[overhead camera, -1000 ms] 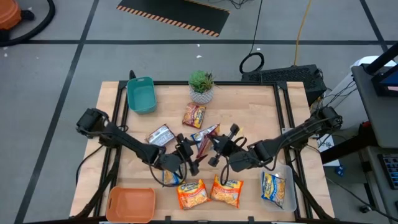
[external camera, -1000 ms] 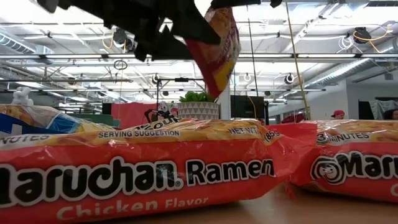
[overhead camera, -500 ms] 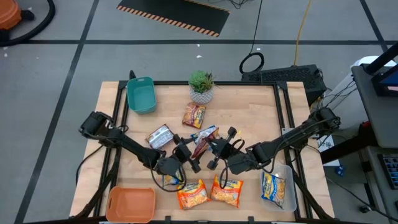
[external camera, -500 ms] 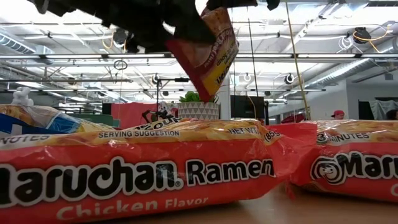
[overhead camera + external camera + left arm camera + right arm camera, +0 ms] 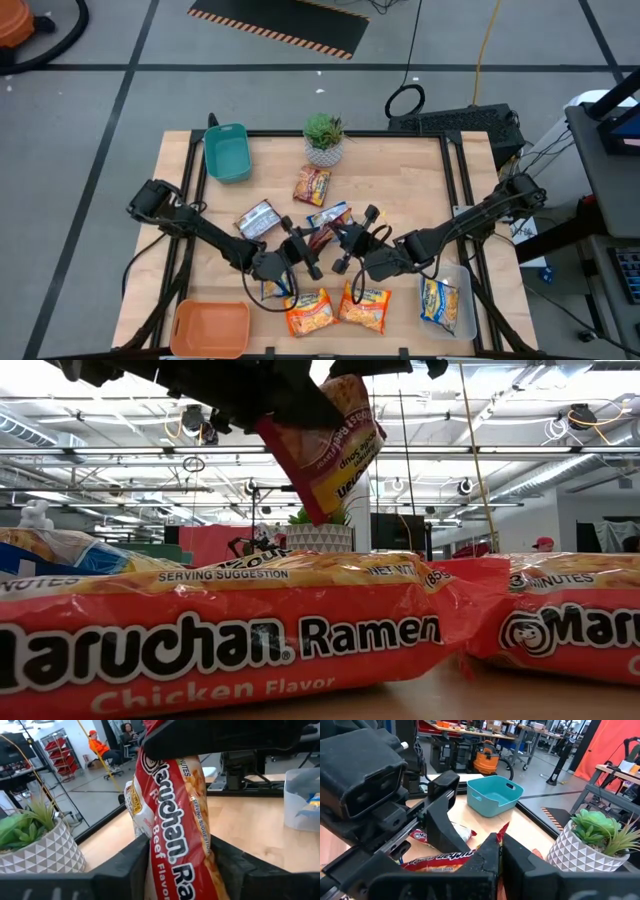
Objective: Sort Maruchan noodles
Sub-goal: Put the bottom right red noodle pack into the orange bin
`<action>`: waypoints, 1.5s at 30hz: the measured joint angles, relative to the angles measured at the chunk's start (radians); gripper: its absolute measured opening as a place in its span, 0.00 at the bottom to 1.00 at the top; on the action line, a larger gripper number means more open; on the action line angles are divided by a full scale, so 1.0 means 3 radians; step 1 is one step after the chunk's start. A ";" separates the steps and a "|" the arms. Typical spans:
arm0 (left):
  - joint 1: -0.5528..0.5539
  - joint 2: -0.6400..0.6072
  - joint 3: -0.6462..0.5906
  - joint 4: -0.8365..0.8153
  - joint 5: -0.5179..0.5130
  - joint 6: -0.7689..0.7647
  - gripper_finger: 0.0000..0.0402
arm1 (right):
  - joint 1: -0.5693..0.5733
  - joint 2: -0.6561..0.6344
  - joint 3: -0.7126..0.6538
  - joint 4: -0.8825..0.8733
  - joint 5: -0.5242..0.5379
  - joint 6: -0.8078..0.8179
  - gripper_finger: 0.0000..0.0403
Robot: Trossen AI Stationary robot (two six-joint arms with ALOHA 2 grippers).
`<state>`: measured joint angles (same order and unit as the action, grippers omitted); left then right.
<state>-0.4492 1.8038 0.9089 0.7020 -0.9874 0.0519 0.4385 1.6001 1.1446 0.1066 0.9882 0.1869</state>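
— Where's the red packet [image 5: 318, 236]?
— Mid-counter, lifted, clamped by both claws: left claw [image 5: 306, 250] on one end, right claw [image 5: 343, 243] pinching the other.
— Room around it?
— Another red packet toward the plant [image 5: 323, 138]; near edge crowded by orange packets [image 5: 309, 311].
— Bins?
— Teal bin [image 5: 227, 151] and orange bin [image 5: 210, 328] look empty; clear bin [image 5: 452, 305] holds one blue-and-yellow packet [image 5: 438, 300].

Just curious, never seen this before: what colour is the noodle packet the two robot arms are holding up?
Dark red with white lettering, the packet shows best in the left wrist view.
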 joint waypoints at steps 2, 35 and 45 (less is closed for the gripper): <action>-0.0002 0.0000 0.0000 0.0000 0.0002 0.0056 0.39 | 0.0000 0.0000 0.0000 0.0000 -0.0003 -0.0025 0.00; -0.0591 -0.1640 0.0000 -0.1969 0.0426 -0.0945 0.34 | 0.0797 -0.1069 0.0000 -0.0373 -0.0105 -0.0261 0.53; -0.1241 -0.1966 0.0001 -0.2596 0.0411 -0.1952 0.34 | 0.0999 -0.1072 0.0000 -0.0475 0.0198 -0.0218 0.53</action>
<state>-0.8216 1.2140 0.9092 -0.0767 -0.8642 -0.5338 0.7382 1.2785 1.1446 -0.0358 1.0477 0.1215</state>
